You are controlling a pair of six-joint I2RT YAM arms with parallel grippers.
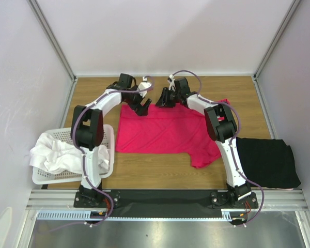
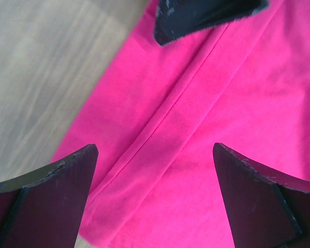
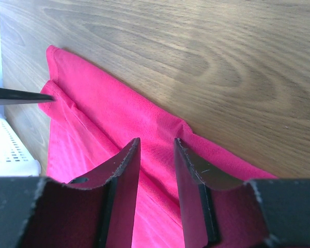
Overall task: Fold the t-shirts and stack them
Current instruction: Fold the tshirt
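Observation:
The crimson-pink t-shirt (image 1: 165,132) lies spread flat in the middle of the wooden table, one sleeve sticking out at the near right. My left gripper (image 1: 143,107) hovers over its far left corner, jaws wide open, with a hemmed fold of pink fabric (image 2: 206,119) lying flat below them (image 2: 155,147). My right gripper (image 1: 163,99) stands over the far edge, its fingers a narrow gap apart (image 3: 156,140) above the pink cloth (image 3: 108,129), pinching nothing. A folded black t-shirt (image 1: 266,160) rests at the right. White t-shirts (image 1: 57,155) are heaped in the basket.
The white perforated basket (image 1: 41,178) sits at the near left beside the left arm, also showing at the right wrist view's left edge (image 3: 10,150). Grey walls close in the table on three sides. Bare wood (image 1: 222,85) runs along the far edge.

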